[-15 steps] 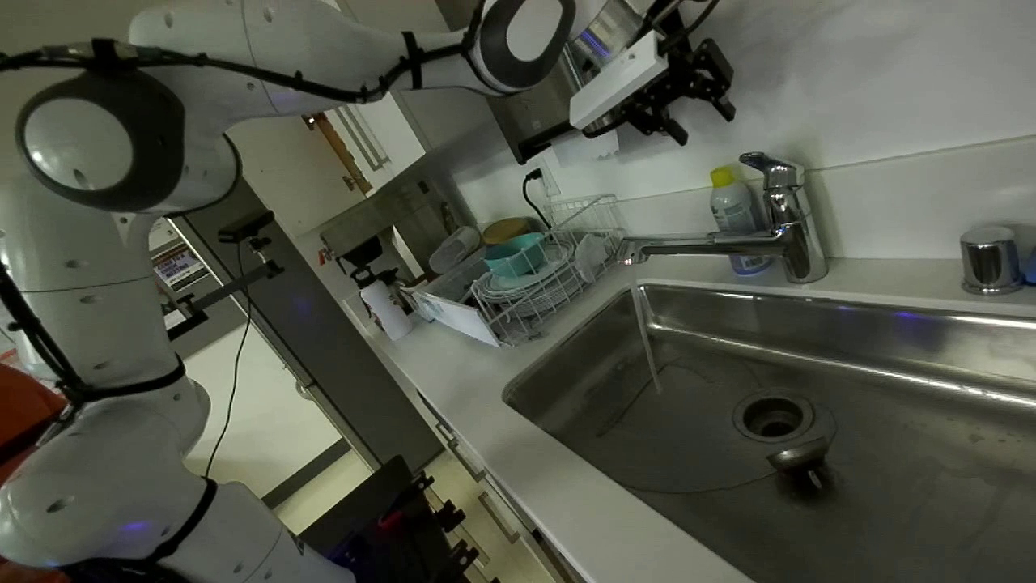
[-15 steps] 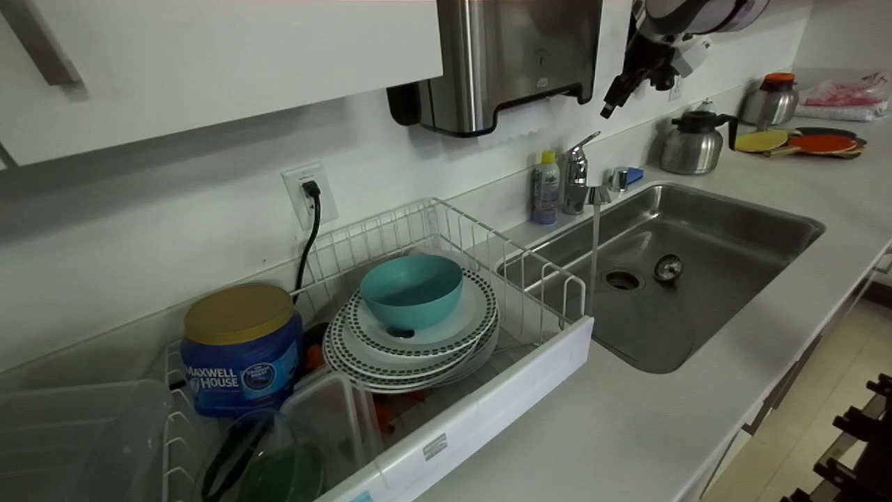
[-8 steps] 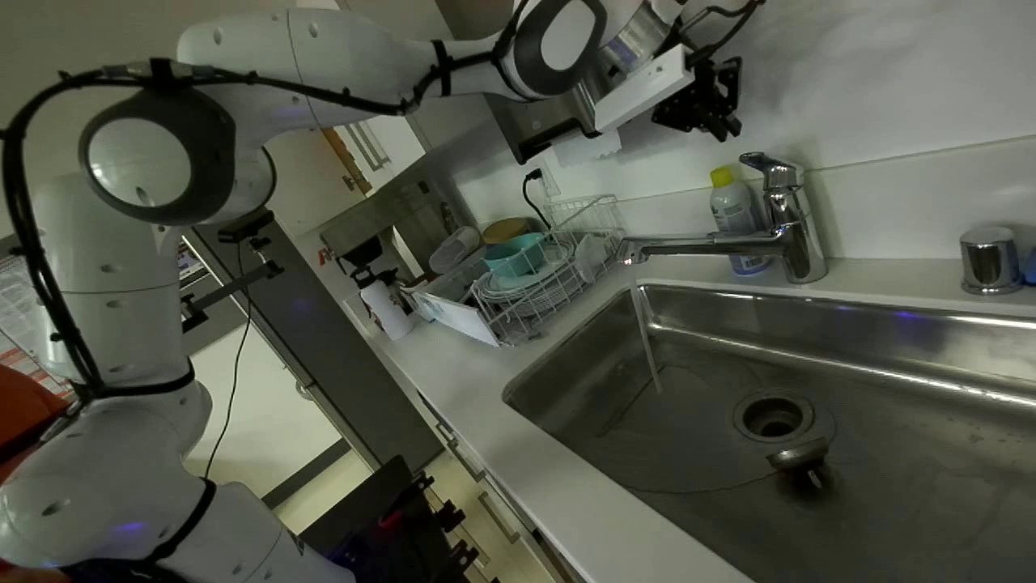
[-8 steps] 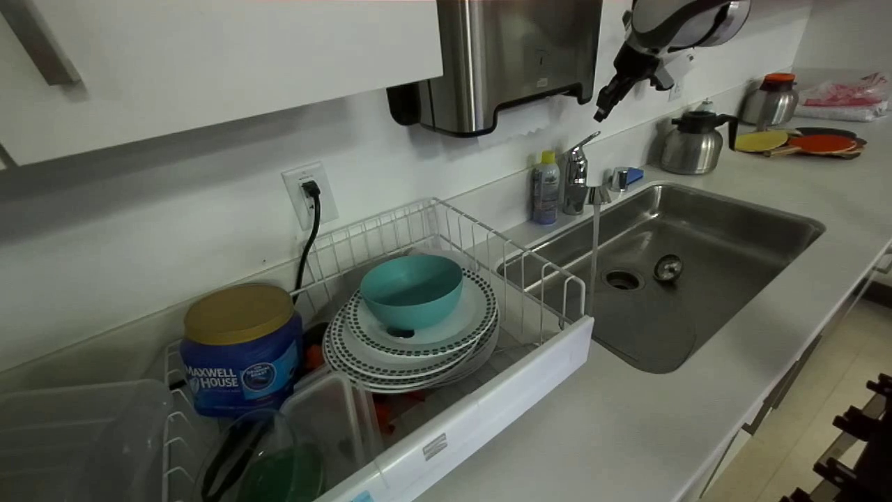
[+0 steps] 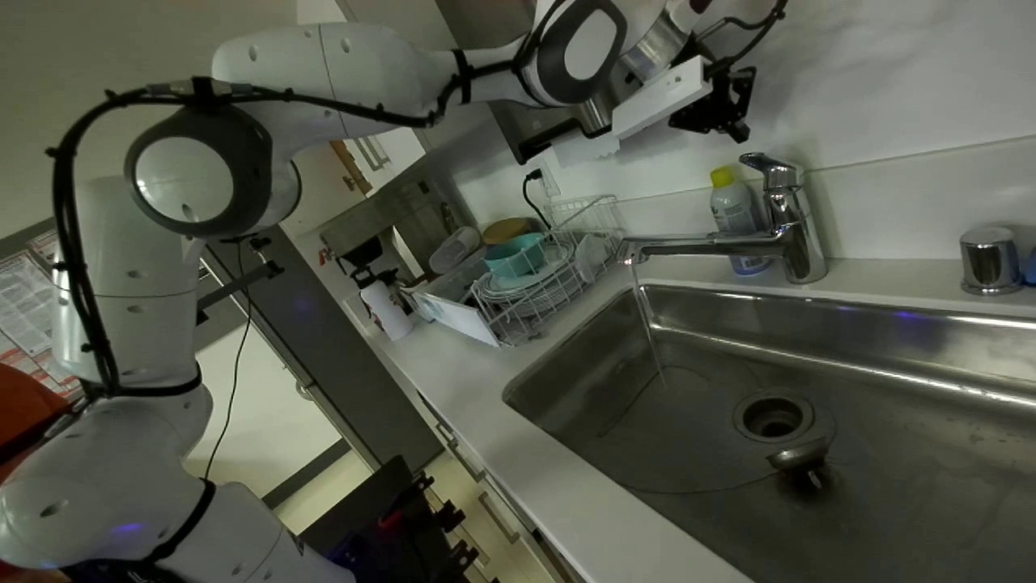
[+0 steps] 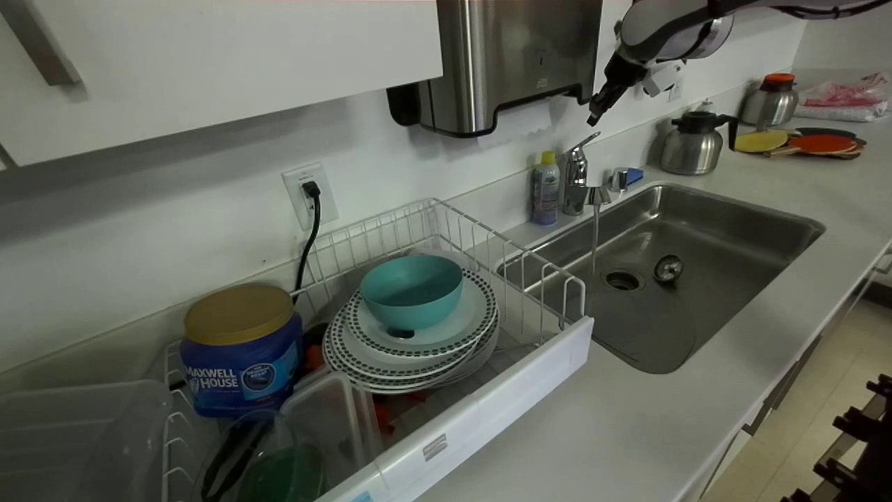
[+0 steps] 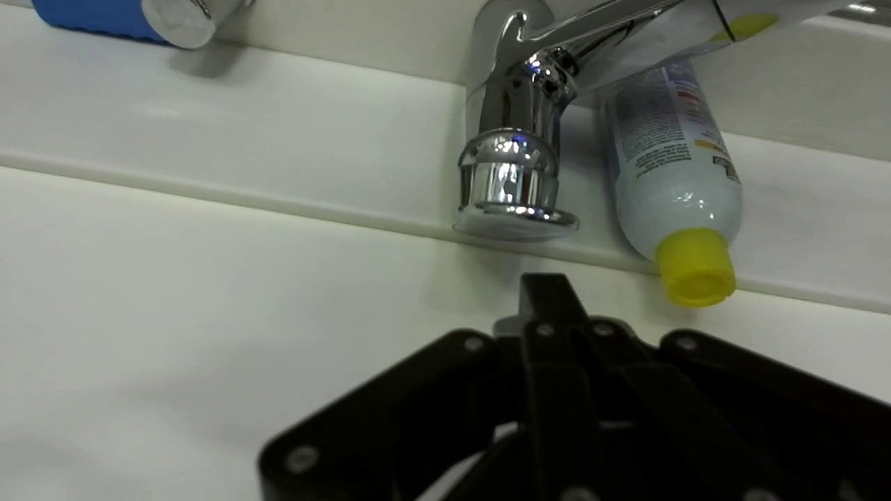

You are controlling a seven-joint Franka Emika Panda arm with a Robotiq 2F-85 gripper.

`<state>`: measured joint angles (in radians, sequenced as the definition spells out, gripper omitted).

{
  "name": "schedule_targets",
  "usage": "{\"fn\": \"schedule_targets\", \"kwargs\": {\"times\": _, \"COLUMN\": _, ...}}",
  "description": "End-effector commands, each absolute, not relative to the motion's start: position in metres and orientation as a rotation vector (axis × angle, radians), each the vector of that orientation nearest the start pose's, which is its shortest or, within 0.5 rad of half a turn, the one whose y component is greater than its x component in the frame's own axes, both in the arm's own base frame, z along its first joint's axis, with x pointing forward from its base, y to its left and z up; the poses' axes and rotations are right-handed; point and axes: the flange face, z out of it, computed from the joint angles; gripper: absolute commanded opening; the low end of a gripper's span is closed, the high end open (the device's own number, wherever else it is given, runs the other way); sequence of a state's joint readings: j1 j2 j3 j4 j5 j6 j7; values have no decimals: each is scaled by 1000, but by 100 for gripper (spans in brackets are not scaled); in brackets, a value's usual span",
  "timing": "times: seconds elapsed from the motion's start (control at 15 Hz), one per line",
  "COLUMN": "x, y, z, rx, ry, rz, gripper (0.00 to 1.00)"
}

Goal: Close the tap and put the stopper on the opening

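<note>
Chrome shines along the lever-topped sink tap point(image 5: 799, 235), whose long horizontal spout reaches over the rectangular stainless-steel basin point(image 5: 914, 389); thin, clear water point(image 5: 647, 328) falls from the spout's end, so the tap is running. I have the black two-fingered claw point(image 6: 594, 120) just above the end of the tap's lever, apart from it in both exterior views; its fingers are together, and in the wrist view I see their tips near the lever; my white-and-grey jointed arm point(image 5: 380, 71) carries the claw from higher than the tap.

Below the tap, the flat round drain opening point(image 5: 773, 419), dark at the centre and ringed with metal, is set in the basin's floor; the small round metal-topped stopper point(image 6: 668, 268) rests tilted just beside it, on the side farther from the tap.

Just beside the tap stands a pale yellow-capped bottle point(image 7: 672, 167); on the tap's opposite side I see a short polished-metal cylinder point(image 5: 991, 259) with a blue item point(image 6: 634, 175) next to it, then, farther from the tap, a rounded black-lidded steel jug point(image 6: 690, 150); on the bottle's side of the tap, a white wire dish rack point(image 6: 488, 415) holds white pattern-rimmed plates point(image 6: 468, 326) and a round teal bowl point(image 6: 411, 296); the brushed-steel dispenser point(image 6: 516, 63) hangs higher than the tap.
</note>
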<state>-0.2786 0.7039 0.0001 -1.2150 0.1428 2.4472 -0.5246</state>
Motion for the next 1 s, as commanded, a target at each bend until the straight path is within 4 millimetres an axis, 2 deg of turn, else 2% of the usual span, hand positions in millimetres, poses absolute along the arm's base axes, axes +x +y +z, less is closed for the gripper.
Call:
{"fn": "schedule_targets", "kwargs": {"times": 0.0, "x": 766, "y": -219, "z": 415, "rx": -3116, "ry": -206, "rz": -839, "gripper": 0}}
{"fn": "schedule_targets", "kwargs": {"times": 0.53, "x": 766, "y": -225, "z": 401, "rx": -3130, "ry": -124, "rz": -745, "gripper": 0}}
{"fn": "schedule_targets", "kwargs": {"times": 0.93, "x": 760, "y": -229, "z": 392, "rx": -3138, "ry": -69, "rz": -610, "gripper": 0}}
